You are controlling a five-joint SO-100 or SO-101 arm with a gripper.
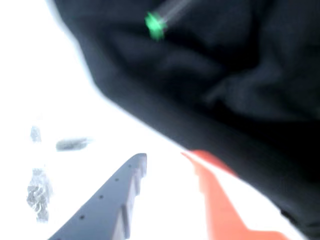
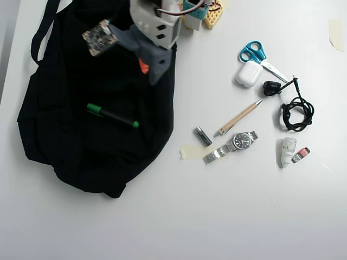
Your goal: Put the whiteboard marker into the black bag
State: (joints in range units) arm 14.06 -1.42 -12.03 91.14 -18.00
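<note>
The whiteboard marker [image 2: 111, 116] has a black barrel and a green cap, and lies flat on the fabric of the black bag [image 2: 81, 146] near its middle. In the wrist view its green end [image 1: 156, 24] shows blurred at the top, against the bag [image 1: 225, 75]. My gripper [image 2: 150, 73] hangs over the bag's upper right edge, up and to the right of the marker and apart from it. In the wrist view the gripper [image 1: 165, 156] shows a grey finger [image 1: 125, 190] and an orange finger [image 1: 220, 200] spread apart with nothing between them.
On the white table right of the bag lie a grey metal cylinder [image 2: 203, 136], a tan wooden pen [image 2: 238, 117], a wristwatch [image 2: 233, 146], blue scissors [image 2: 255, 52], a white earbud case [image 2: 249, 74], a black cable [image 2: 295, 108] and a small white bottle [image 2: 288, 150].
</note>
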